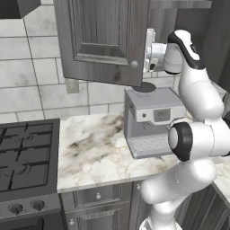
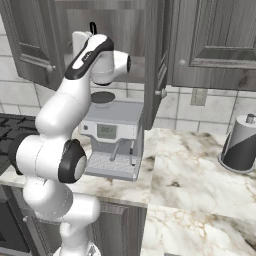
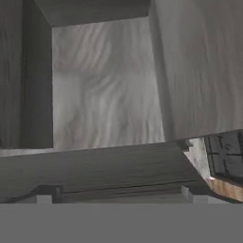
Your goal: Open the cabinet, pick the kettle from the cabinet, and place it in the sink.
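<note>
We see the dark grey-brown wood wall cabinet point(image 1: 105, 40) with its doors swung open. The left door has a small round metal knob point(image 1: 134, 64). The white robot arm point(image 1: 197, 90) reaches up high, and its two-finger gripper point(image 1: 149, 49) is right at the open front of the cabinet, above the boxy grey coffee machine point(image 1: 152, 119). In the hand view the two small dark finger tips point(image 3: 45, 193) stand far apart with nothing between them, so the gripper is wide open and holds nothing. The hand looks into the cabinet at its pale grained side wall point(image 3: 107, 90). In the right base view a thin black arched handle point(image 2: 93, 27) pokes up just behind the arm, inside the cabinet. We cannot tell more of the kettle from here. A round grey and black jar-like thing point(image 2: 241, 142) sits on the white marble counter point(image 2: 190, 165). The black stove point(image 1: 24, 155) is at the left.
</note>
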